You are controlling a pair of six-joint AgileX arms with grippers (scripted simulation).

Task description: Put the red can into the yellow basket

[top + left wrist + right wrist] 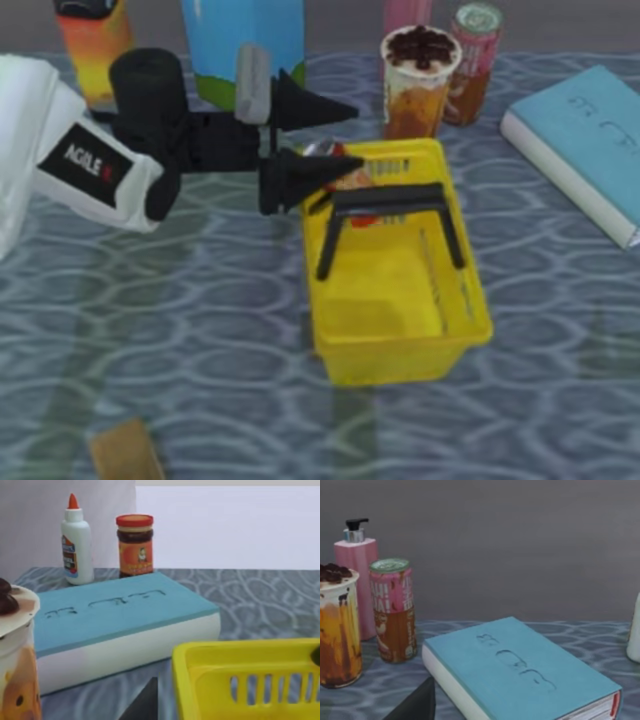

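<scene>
The yellow basket (pixel 400 300) stands in the middle of the table with its black handles (pixel 390 205) folded across its far half. The red can (pixel 348 180) lies inside the basket's far left corner, mostly hidden by a finger and the handles. My left gripper (pixel 358 137) hovers open over that corner, one finger outside the far rim and the other above the can, not closed on it. In the left wrist view the basket's rim (pixel 200 680) sits close by. My right gripper (pixel 422 702) is out of the top view and shows only at the edge of its wrist view.
A blue book (pixel 580 150) lies at the right. A dessert cup (pixel 420 80) and a slim pink-red can (pixel 472 60) stand just behind the basket, with a blue carton (pixel 240 40) and an orange bottle (pixel 95 45) further left. A brown block (pixel 125 450) lies front left.
</scene>
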